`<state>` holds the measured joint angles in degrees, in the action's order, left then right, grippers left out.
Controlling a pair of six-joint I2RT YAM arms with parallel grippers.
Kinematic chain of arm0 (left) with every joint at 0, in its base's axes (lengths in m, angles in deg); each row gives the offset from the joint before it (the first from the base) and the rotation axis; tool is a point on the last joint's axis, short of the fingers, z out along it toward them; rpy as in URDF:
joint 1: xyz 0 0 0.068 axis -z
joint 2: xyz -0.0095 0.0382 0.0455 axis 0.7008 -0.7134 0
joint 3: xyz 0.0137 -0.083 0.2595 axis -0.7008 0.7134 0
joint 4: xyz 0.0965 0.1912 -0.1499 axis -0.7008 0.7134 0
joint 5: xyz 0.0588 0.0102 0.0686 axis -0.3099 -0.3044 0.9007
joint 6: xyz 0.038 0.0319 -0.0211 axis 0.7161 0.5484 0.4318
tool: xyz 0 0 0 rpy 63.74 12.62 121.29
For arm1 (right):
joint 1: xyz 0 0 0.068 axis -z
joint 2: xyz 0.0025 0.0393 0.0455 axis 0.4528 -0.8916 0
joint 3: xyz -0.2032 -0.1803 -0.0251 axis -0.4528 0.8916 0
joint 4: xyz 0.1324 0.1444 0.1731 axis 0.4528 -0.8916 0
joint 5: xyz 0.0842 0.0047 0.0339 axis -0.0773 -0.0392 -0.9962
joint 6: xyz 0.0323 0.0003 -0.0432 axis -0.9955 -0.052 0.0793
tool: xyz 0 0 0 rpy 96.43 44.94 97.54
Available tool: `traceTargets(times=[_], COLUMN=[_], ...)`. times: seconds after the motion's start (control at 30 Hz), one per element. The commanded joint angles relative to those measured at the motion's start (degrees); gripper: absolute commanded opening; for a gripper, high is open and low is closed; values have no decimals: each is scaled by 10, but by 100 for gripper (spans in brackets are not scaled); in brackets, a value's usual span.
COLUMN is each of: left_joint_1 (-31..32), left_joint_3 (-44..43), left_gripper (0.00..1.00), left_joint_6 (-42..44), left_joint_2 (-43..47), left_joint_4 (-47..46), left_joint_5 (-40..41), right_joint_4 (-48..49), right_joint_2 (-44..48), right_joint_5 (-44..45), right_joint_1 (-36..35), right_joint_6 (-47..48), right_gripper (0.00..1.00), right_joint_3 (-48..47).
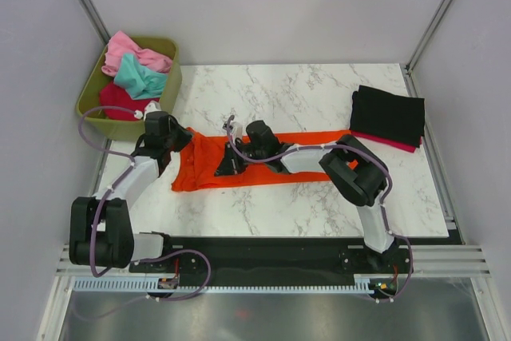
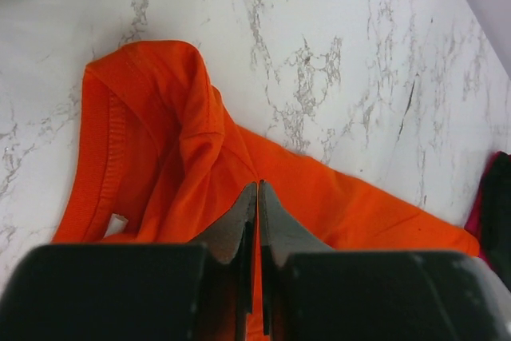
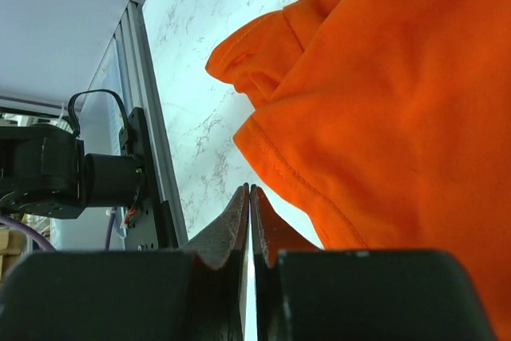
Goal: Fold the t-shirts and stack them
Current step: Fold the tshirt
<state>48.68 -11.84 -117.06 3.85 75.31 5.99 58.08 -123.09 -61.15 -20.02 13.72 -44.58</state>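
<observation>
A bright orange t-shirt (image 1: 200, 167) lies across the middle of the marble table, folded into a long strip. My left gripper (image 1: 188, 143) hovers over its left end, jaws shut (image 2: 257, 185), with the orange cloth (image 2: 192, 141) lying flat beneath and nothing visibly pinched. My right gripper (image 1: 226, 168) is low at the strip's near edge; its jaws are shut (image 3: 249, 189) over the orange cloth, just inside that edge. A folded black t-shirt (image 1: 389, 113) rests on a crimson one (image 1: 395, 144) at the far right.
An olive-green bin (image 1: 88, 105) at the table's far left corner holds pink (image 1: 128, 49), teal (image 1: 140, 77) and dark red (image 1: 120, 101) shirts. Grey walls close in both sides. A black rail (image 3: 152, 181) runs along the near table edge.
</observation>
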Motion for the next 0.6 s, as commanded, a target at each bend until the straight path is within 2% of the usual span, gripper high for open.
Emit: traceTargets(times=[0.0,0.27,0.47,0.57], left_joint_1=[-4,-4,-4,-4], left_joint_3=[5,5,3,4], left_gripper=[9,9,9,9], left_joint_6=[-23,-24,-21,-19], left_joint_2=[23,17,15,18], left_joint_4=[-2,-1,-1,0], left_joint_5=[-30,-32,-43,-51], right_joint_4=[43,-79,-66,-53], right_joint_2=[-46,-111,-68,-25], right_joint_5=[-9,48,42,50], right_joint_1=[-19,-46,-51,-50], right_joint_6=[-28,9,14,19], right_gripper=[8,3,4,10], right_joint_3=[-48,-103,-72,-50])
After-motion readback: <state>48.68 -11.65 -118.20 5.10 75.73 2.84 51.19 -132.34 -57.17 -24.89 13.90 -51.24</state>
